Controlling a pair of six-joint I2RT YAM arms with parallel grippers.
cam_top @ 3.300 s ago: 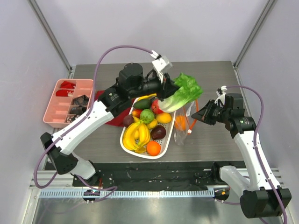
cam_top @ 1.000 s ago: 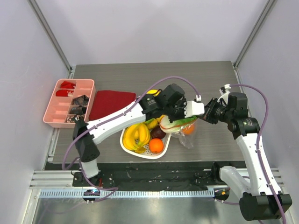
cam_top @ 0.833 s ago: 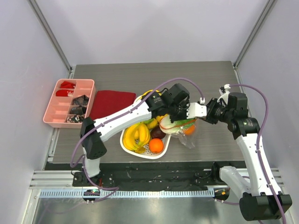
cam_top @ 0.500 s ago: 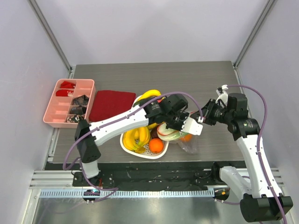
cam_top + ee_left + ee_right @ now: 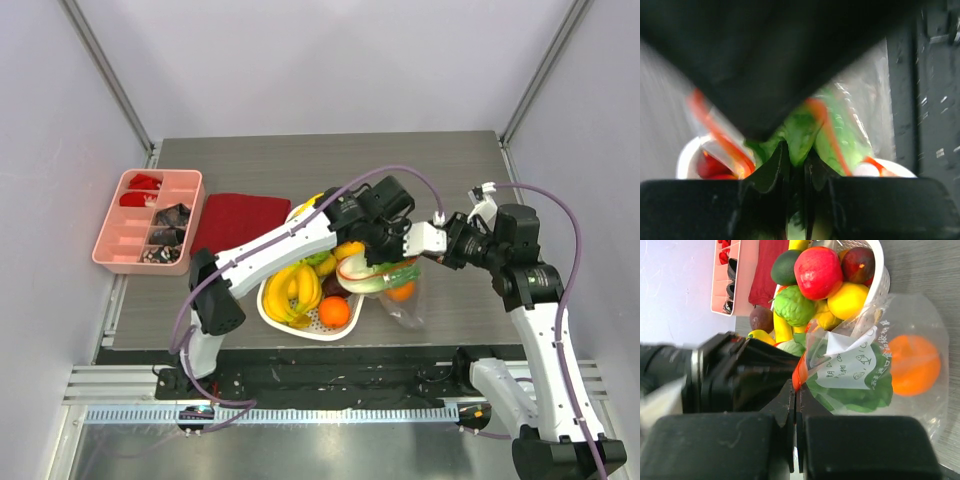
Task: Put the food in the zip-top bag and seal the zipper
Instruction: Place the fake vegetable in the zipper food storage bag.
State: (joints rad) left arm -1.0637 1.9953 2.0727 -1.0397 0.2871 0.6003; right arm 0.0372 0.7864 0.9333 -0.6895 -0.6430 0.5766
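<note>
Left hand [image 5: 795, 165], reached across the white basket [image 5: 268, 310], is pinched on a pale-green leaf of the cabbage [image 5: 802, 132]. Most of the food is not yet bagged. The bananas [image 5: 295, 287] and an orange [image 5: 334, 313] lie in the basket. The right wrist view also shows a red apple [image 5: 817, 270], a yellow fruit [image 5: 847, 300] and a bumpy green one [image 5: 794, 305] piled there.

Just right of the basket, the zip-top bag [image 5: 408, 308] lies on the desk [image 5: 250, 160] with its mouth lifted. The cabbage's leafy part shows green through the plastic behind the white label [image 5: 850, 365]. Its pale stalk end seems to sit at the mouth, so I judge it to be going in but not yet released. A second orange [image 5: 915, 365] is already inside, at the bag's far end.

Right hand [image 5: 795, 390] is clamped on the red-orange zipper [image 5: 801, 371], holding the mouth up and open. By my estimate the job is at an early stage: two items in or nearly in, a basketful left, and the zipper unsealed.
</note>
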